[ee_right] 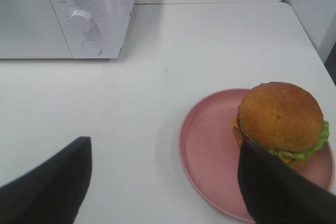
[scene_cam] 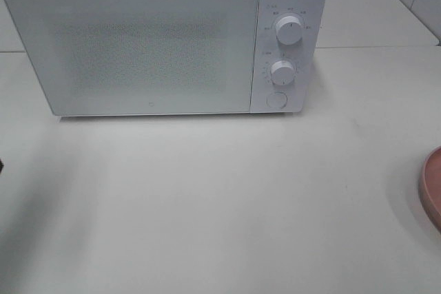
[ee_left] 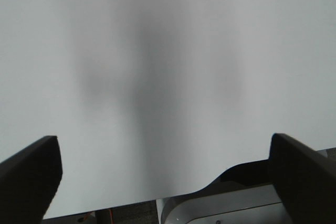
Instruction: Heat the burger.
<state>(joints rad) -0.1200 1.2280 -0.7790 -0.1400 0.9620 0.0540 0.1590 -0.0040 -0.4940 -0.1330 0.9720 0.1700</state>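
The burger (ee_right: 281,119), a golden-brown bun with green lettuce and yellow cheese, sits on a pink round plate (ee_right: 210,156) in the right wrist view. My right gripper (ee_right: 165,177) is open and empty, above the table just short of the plate. In the exterior high view only the plate's edge (scene_cam: 433,187) shows at the far right; the burger is out of view there. The white microwave (scene_cam: 158,39) stands at the back with its door shut. My left gripper (ee_left: 165,166) is open and empty over bare white table.
The microwave has two knobs (scene_cam: 287,30) and a round button (scene_cam: 275,100) on its right panel; it also shows in the right wrist view (ee_right: 79,14). The white table (scene_cam: 207,197) runs to a seam behind the microwave. The table's near edge (ee_left: 131,205) shows under the left gripper.
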